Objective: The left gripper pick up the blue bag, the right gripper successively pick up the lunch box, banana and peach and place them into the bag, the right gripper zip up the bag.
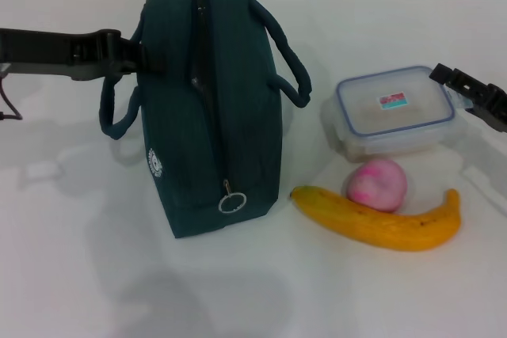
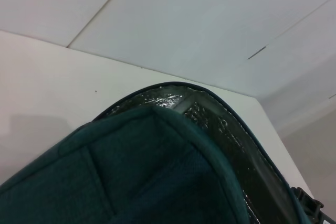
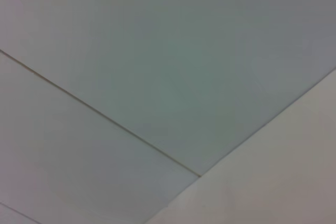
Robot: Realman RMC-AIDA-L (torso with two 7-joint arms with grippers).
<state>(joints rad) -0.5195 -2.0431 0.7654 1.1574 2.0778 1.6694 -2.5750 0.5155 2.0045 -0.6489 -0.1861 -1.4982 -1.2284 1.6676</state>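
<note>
While the blue bag (image 1: 210,108) stands upright on the counter (image 1: 71,275), the left gripper (image 1: 131,53) reaches its handle side; whether its fingers grip cannot be told. The right gripper (image 1: 471,89) hovers beside the lunch box (image 1: 394,110), its fingers' spread unclear. The peach (image 1: 379,184) touches the banana (image 1: 380,223).

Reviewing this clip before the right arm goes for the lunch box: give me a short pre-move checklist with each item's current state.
1. Left gripper at the blue bag's handle side: ok; whether it is clamped: cannot tell.
2. Bag upright on the table: ok.
3. Bag mouth open, foil lining showing in the left wrist view: ok.
4. Lunch box lid on, nothing stacked on it: ok.
5. Right gripper beside the box's far right corner, not yet over it: not ok.
6. Peach and banana still out on the table: ok.
</note>
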